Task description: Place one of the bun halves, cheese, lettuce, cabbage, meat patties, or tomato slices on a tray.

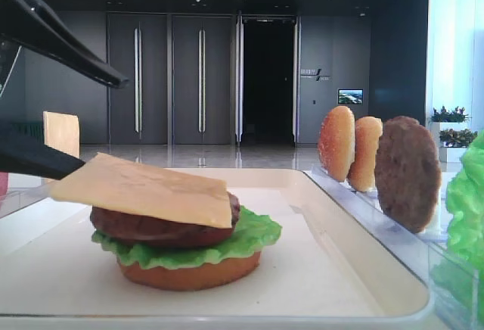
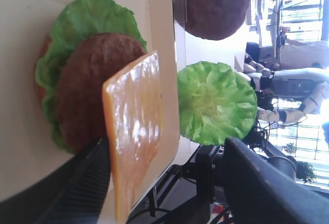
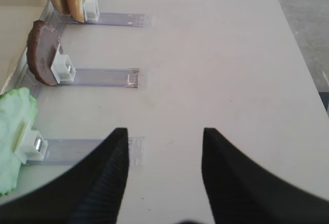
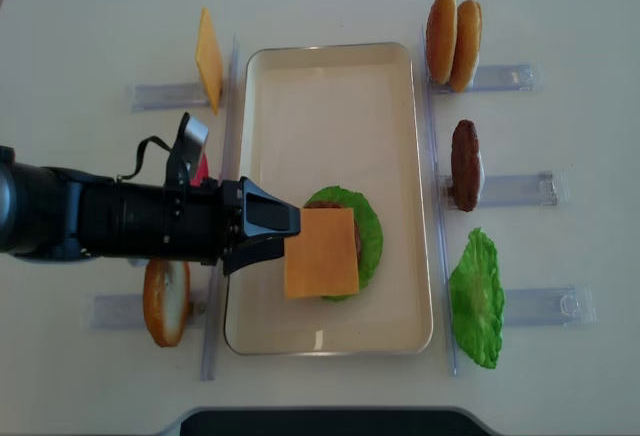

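Thin yellow-orange cheese square (image 4: 321,252) resting on brown patty (image 1: 162,226), just ahead of left jaws, spread apart, letting go.

A lobby-like demo hall: tall dark double doors (image 1: 170,80) at centre back, glossy floor, planters (image 1: 448,115) (far right).

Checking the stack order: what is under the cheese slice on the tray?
Under the cheese: a meat patty, lettuce, then a bun half on the tray. The patty's top is mostly covered.
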Controlling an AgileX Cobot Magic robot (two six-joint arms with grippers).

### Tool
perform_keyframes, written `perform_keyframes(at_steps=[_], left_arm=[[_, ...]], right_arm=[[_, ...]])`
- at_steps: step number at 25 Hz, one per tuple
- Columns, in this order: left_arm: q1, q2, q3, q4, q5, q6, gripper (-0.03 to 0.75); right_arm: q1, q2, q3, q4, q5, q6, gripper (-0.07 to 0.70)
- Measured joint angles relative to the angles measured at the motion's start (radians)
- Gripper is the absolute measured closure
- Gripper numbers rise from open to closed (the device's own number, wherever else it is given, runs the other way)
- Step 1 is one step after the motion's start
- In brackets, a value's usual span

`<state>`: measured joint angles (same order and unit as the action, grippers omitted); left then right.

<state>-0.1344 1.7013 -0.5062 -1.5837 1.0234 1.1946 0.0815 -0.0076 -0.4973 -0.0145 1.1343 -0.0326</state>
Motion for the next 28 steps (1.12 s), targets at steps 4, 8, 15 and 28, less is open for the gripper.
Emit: perform_keyframes(at_steps=[4, 8, 15, 28], left_arm=[[0.0, 0.0, -0.056, 0.013, -0.004, -0.041, 0.199], [0.0, 0.0, -0.13, 0.075, -0.004, -0.137, 0.199], [0.0, 0.0, -0.222, 0.235, -0.004, -0.293, 0.199], [0.0, -0.06, -0.531, 0.645, 0.039, -0.673, 0.199]], right_arm=[[0.0, 0.0, 0.0, 0.0, 0.0, 0.0, 0.283], [0.0, 0.0, 0.0, 0.0, 0.0, 0.0, 0.283], [0.0, 0.0, 0.0, 0.0, 0.0, 0.0, 0.283], [0.0, 0.0, 0.0, 0.0, 0.0, 0.0, 0.283]])
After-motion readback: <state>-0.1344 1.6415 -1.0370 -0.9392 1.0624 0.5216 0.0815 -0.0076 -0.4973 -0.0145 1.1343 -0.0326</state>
